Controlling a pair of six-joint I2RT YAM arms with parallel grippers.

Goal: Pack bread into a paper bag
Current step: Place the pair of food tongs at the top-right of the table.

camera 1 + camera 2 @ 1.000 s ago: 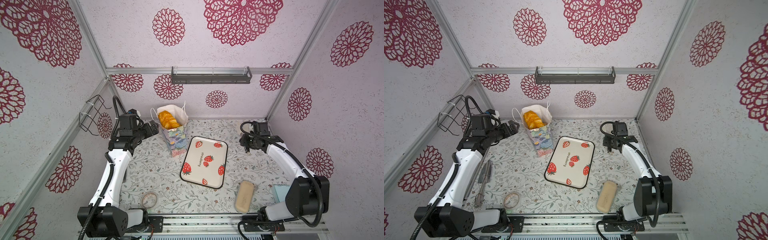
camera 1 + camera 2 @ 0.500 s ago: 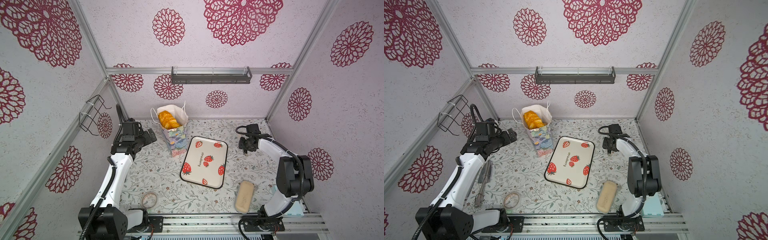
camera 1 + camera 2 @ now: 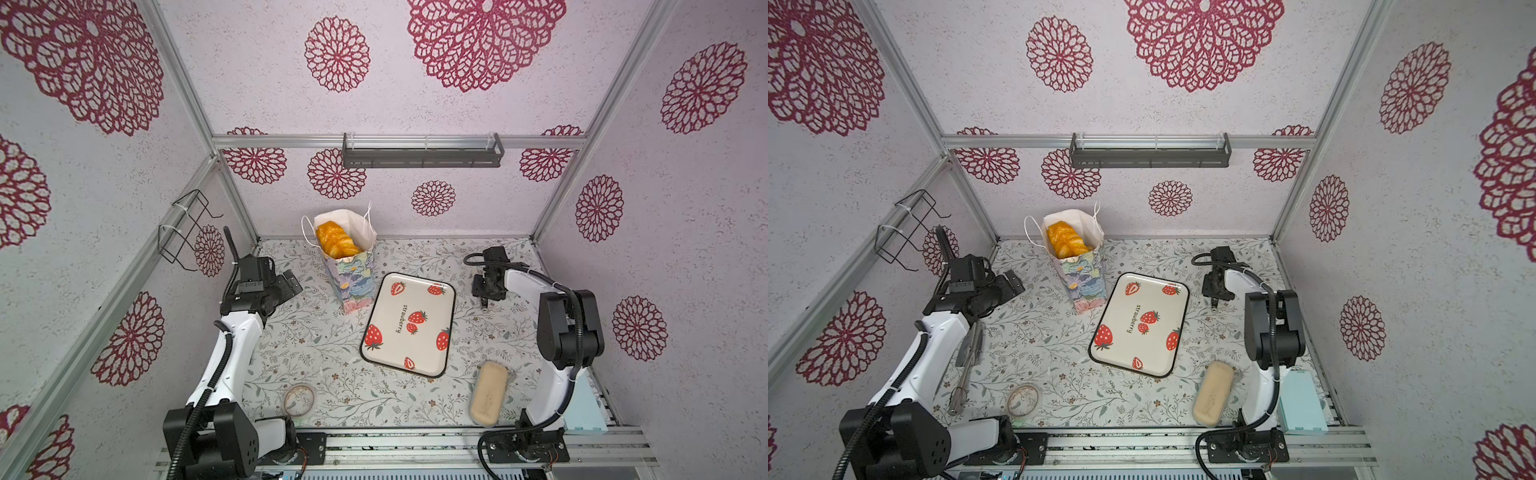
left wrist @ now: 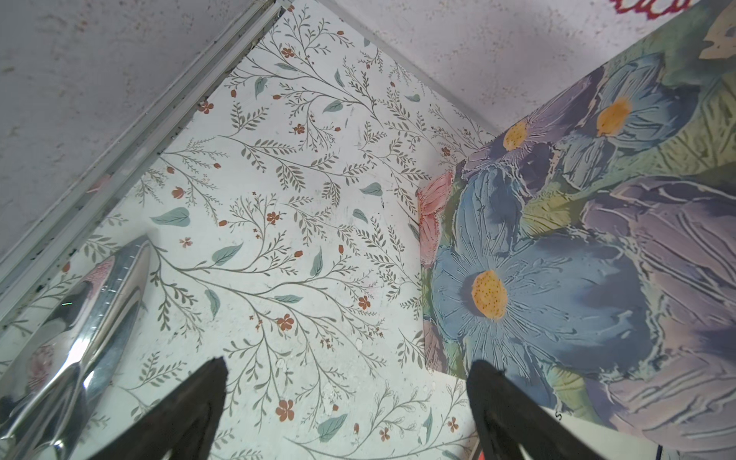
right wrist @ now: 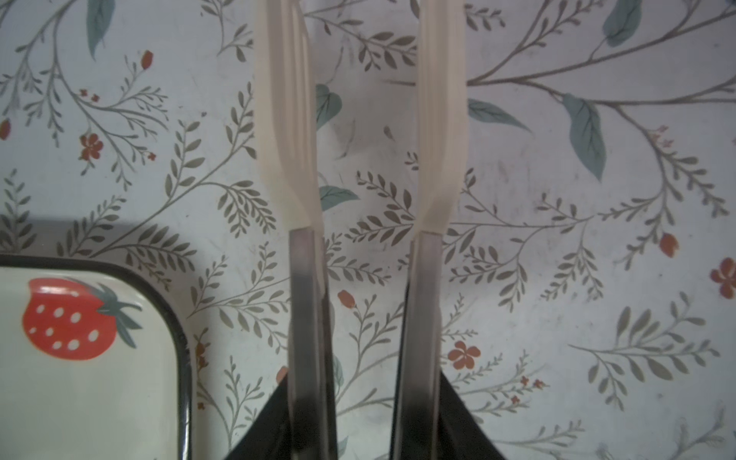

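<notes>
Top views both gave me the same tally. Reading from the left of the frame, metal tongs lay on the desk beside the left arm, and a small round thing sat at the lower left, with no bread near either. At upper centre the paper bag stood upright by the back wall, the bread piled golden up to its mouth. How many pieces lay beneath I could not count. Just right of it the strawberry tray was bare. At the lower right a pale beige block and a light blue box lay on the desk, and I did not take either for bread. I saw no loose pastry anywhere, so I judged the packing done or as good as done.

The left jaws stood wide apart, near the bag's left side but clear of it. The left wrist view showed the black fingertips with only bare desk between them, and the bag's painted side at the right of the frame. The right jaws, right of the tray and pointing down at the desk, stood narrowly apart. In the right wrist view the pale tips of a pair of tongs held in those jaws framed a strip of desk and gripped nothing.
</notes>
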